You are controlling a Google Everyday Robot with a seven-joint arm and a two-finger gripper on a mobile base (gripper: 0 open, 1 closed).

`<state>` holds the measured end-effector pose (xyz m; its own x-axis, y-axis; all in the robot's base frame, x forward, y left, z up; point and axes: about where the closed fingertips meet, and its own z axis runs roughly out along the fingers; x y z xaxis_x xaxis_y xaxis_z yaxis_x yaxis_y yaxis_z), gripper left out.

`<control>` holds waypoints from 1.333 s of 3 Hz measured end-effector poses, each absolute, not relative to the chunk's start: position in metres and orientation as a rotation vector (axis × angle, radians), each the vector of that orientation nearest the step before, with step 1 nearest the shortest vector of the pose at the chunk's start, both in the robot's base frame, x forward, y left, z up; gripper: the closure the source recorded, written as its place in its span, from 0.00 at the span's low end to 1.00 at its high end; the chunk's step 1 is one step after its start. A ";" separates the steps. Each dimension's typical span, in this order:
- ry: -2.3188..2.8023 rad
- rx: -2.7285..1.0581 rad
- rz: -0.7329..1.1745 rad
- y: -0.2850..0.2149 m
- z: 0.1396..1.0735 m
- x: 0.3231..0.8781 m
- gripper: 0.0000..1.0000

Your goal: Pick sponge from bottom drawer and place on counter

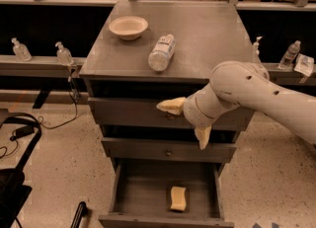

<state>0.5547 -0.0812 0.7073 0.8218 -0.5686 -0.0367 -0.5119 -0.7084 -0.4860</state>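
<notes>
The pale-yellow sponge (pixel 178 198) lies flat on the floor of the open bottom drawer (pixel 126 196), near its front middle. My gripper (pixel 185 123) hangs in front of the two upper drawers, well above the sponge. Its two pale-yellow fingers are spread wide, one (pixel 171 106) pointing left and one (pixel 203 136) pointing down, with nothing between them. The grey counter (pixel 207 39) tops the cabinet above and behind my gripper.
A beige bowl (pixel 128 26) and a plastic bottle (pixel 162 52) lying on its side sit on the counter's left half. Small bottles (pixel 64 53) stand on the rail to the left, and another bottle (pixel 289 55) to the right. Black equipment (pixel 12 172) is at lower left.
</notes>
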 end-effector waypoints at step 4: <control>0.324 -2.848 -0.078 -0.089 0.501 0.550 0.00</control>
